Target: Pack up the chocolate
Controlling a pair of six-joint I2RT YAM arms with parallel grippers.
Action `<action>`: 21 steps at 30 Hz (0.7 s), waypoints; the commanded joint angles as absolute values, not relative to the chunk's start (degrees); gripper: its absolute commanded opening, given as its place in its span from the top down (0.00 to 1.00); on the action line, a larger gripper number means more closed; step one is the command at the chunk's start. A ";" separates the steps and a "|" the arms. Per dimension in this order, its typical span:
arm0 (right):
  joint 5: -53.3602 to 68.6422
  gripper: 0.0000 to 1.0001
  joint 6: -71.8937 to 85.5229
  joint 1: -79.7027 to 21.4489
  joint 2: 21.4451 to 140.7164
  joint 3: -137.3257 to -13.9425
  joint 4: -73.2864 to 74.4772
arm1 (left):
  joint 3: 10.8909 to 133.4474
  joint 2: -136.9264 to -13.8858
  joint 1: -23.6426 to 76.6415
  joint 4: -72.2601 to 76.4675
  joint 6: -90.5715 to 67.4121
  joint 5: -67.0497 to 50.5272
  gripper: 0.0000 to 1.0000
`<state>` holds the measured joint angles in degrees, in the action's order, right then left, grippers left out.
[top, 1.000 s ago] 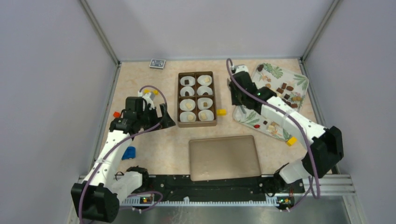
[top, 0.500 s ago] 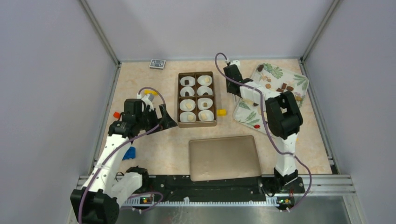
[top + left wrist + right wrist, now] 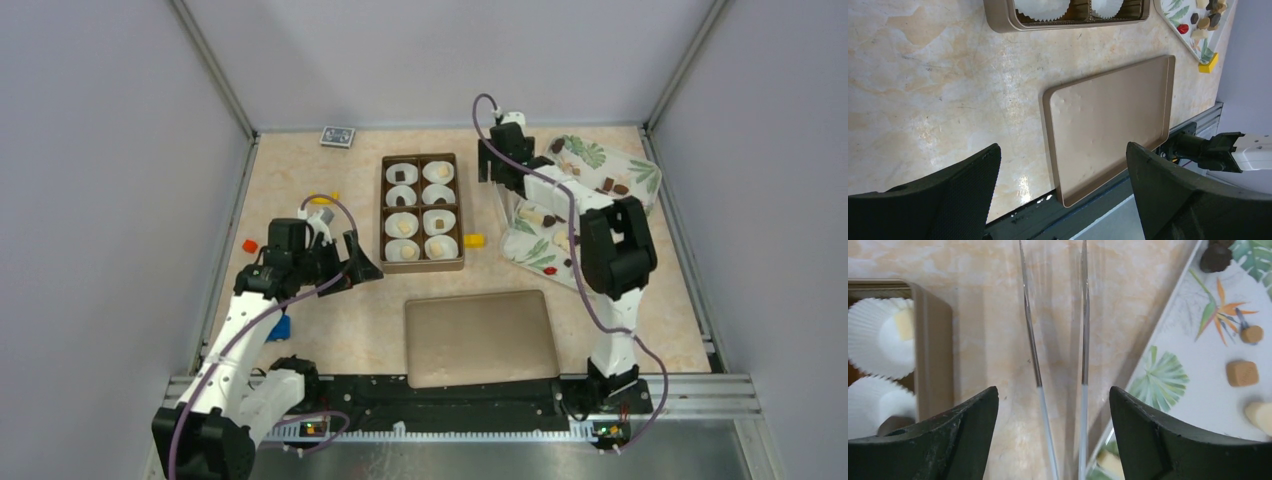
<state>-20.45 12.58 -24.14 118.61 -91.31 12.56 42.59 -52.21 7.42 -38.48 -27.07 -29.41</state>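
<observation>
Between the box (image 3: 383, 205) and the tray (image 3: 640, 168), at their far end, our right gripper (image 3: 1052, 390) now hangs with its fingers spread wide and nothing pinched. A second ago it sat over the tray. Two thin clear strips (image 3: 1034, 340) run between the fingers without touching them. Most chocolate (image 3: 608, 186) lies on the tray, and some pieces sit in the box's paper cups (image 3: 403, 222). We judge another fetch is due. Our left gripper (image 3: 1063, 146) waits wide and empty beside the box.
</observation>
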 commanded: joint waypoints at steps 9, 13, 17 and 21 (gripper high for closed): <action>-16.32 0.29 16.31 -25.40 88.70 -67.13 11.27 | 42.47 -52.63 7.55 -34.33 -25.97 -30.41 0.01; -14.01 0.45 17.72 -25.40 90.68 -64.02 12.06 | 42.28 -52.88 7.60 -33.96 -25.46 -30.74 0.01; -13.63 0.61 19.59 -25.32 92.75 -62.46 10.66 | 42.22 -52.38 7.56 -35.00 -24.68 -30.59 0.01; -13.72 0.62 19.81 -25.31 96.70 -63.99 11.01 | 41.94 -51.53 7.56 -35.83 -24.22 -30.32 0.01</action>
